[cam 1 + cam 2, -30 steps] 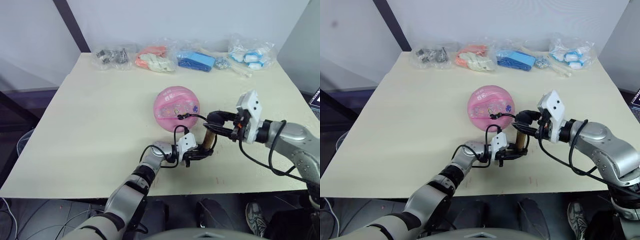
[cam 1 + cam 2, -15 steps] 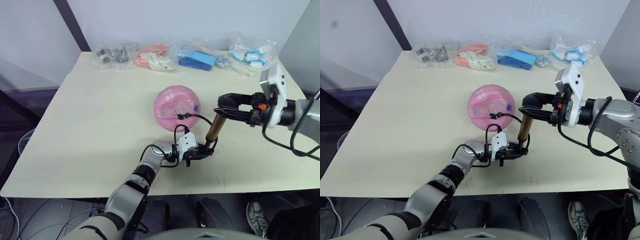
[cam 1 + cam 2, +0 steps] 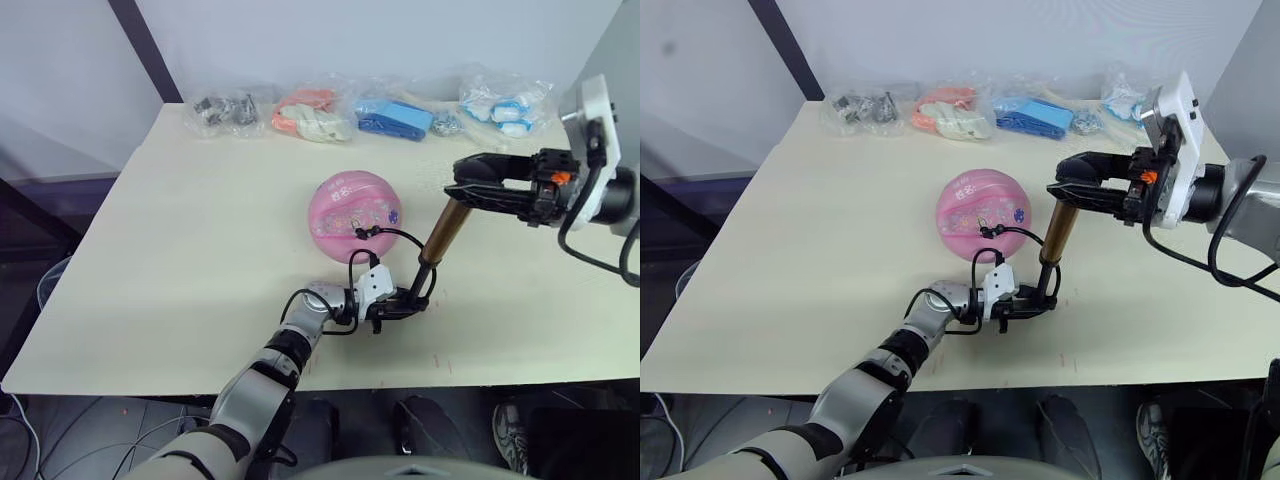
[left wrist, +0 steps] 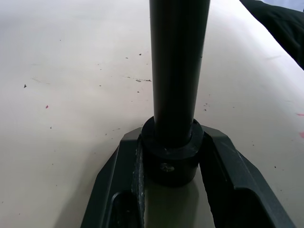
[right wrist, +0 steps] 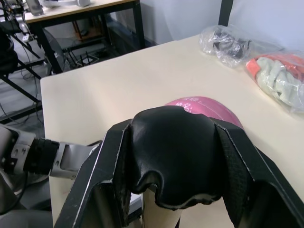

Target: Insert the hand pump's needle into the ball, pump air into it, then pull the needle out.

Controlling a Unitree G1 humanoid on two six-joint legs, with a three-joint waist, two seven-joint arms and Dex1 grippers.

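With the needle apparently seated in the ball (image 3: 352, 216), I was mid-pump: left hand (image 3: 400, 301) clamped the hand pump (image 3: 440, 232) base, right hand (image 3: 462, 186) gripped its raised handle, so pushing down came next.

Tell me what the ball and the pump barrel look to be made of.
The ball: likely soft rubber or vinyl, given its glossy pink skin with printed cartoons. The hand pump: its barrel looks like metal, with a bronze-gold satin sheen; the handle in the right gripper looks like matte black plastic.
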